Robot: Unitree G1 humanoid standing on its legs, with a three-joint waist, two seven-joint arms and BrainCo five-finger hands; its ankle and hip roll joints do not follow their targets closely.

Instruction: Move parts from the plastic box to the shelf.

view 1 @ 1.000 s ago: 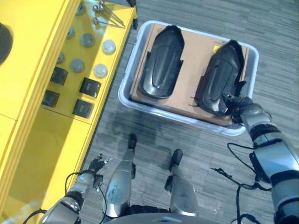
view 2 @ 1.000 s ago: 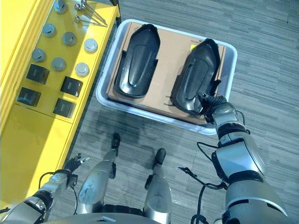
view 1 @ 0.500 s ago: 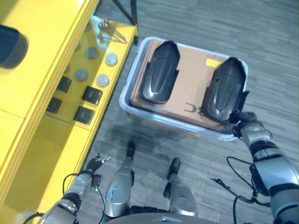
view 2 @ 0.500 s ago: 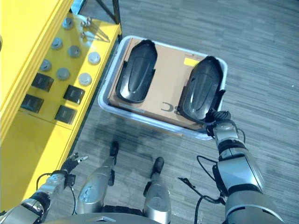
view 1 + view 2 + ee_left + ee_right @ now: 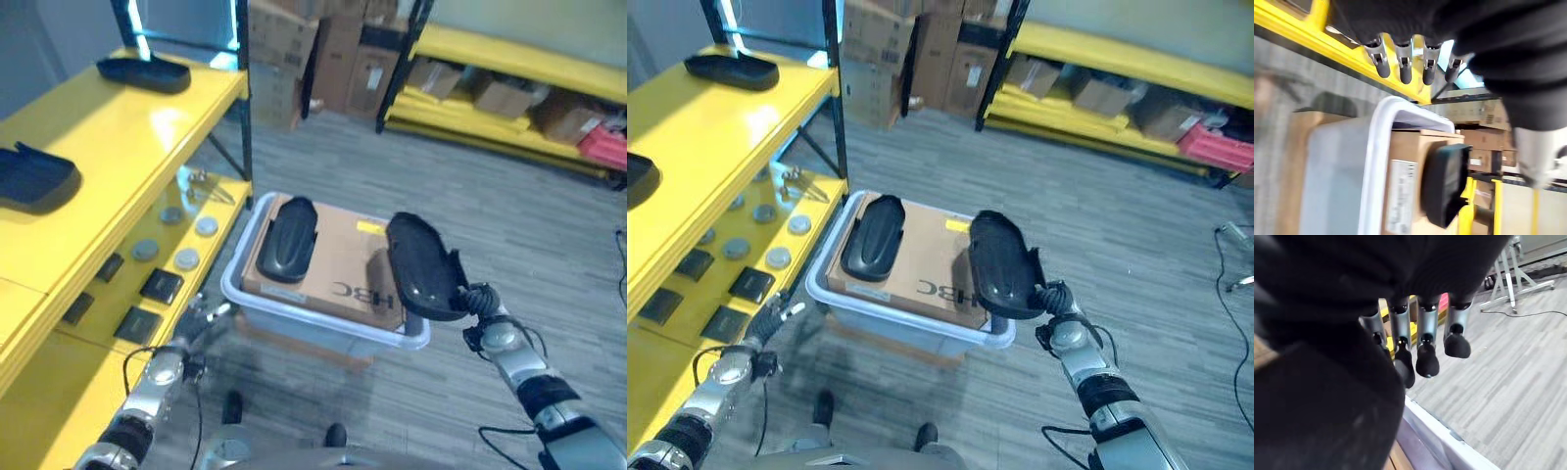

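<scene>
My right hand (image 5: 1050, 299) gripped one black part (image 5: 999, 264), fingers curled on its near end, holding it above the near right corner of the plastic box (image 5: 921, 331). A second part (image 5: 872, 237) lay on the cardboard (image 5: 931, 259) inside. My left hand (image 5: 769, 318) hung loosely open beside the yellow shelf (image 5: 715, 127).

A plastic box (image 5: 323, 328) sits on a cardboard box just right of the shelf (image 5: 98, 147). Inside, a cardboard carton (image 5: 343, 279) carries one part (image 5: 289, 238) near its left edge. A second part (image 5: 421, 269) is tilted over the box's right edge. Two more parts (image 5: 142, 71) lie on the shelf's top level.
</scene>
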